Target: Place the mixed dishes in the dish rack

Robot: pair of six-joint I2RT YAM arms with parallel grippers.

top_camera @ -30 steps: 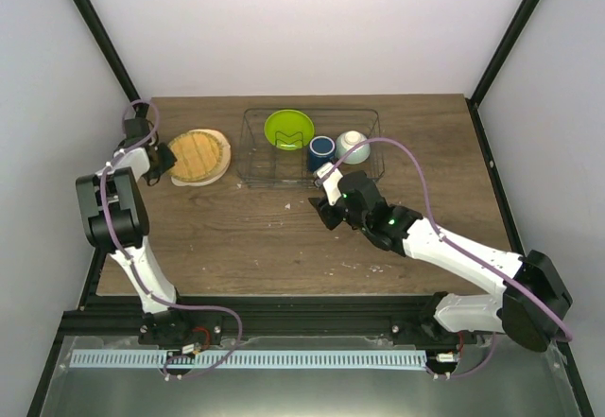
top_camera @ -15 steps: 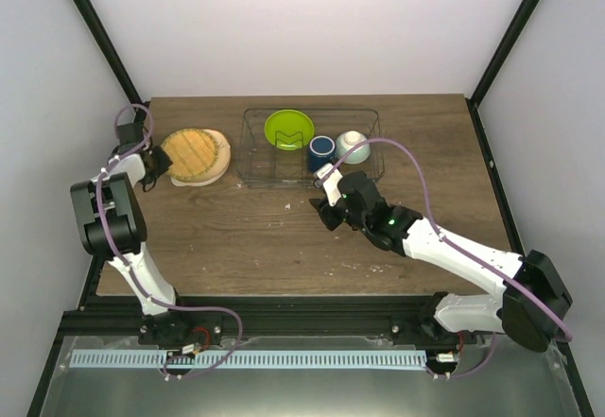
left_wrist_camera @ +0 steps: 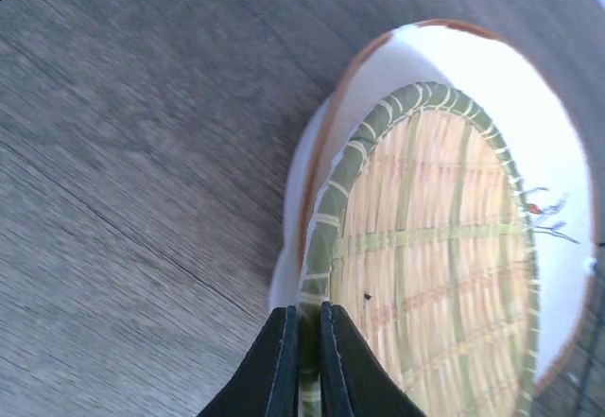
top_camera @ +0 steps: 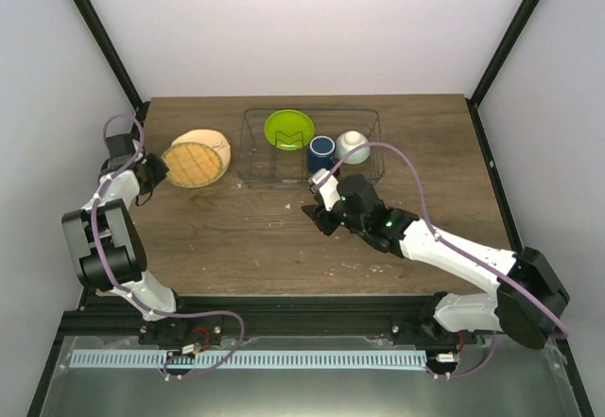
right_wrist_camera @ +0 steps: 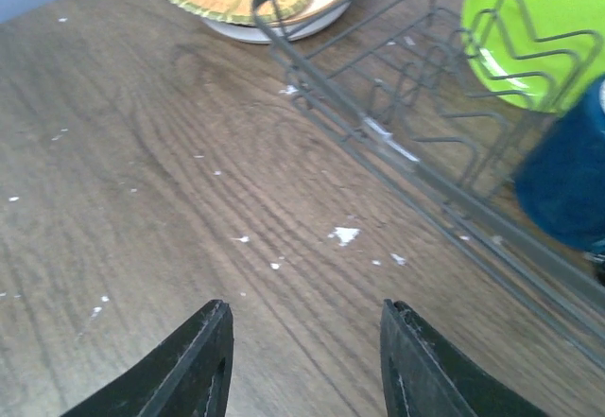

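Light: bright and even, falling from overhead.
Shadows: lying faint on the table [top_camera: 236, 247].
Blur: smearing the table grain in the left wrist view.

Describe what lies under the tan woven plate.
Beneath the tan woven plate, pinched at its rim by the left tool, a white, brown-rimmed plate shows. Most of its face is covered.

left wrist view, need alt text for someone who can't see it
The left gripper pinches the green rim of a woven plate at its near edge. The woven plate covers most of a brown-edged white plate, and both are over a wooden table.
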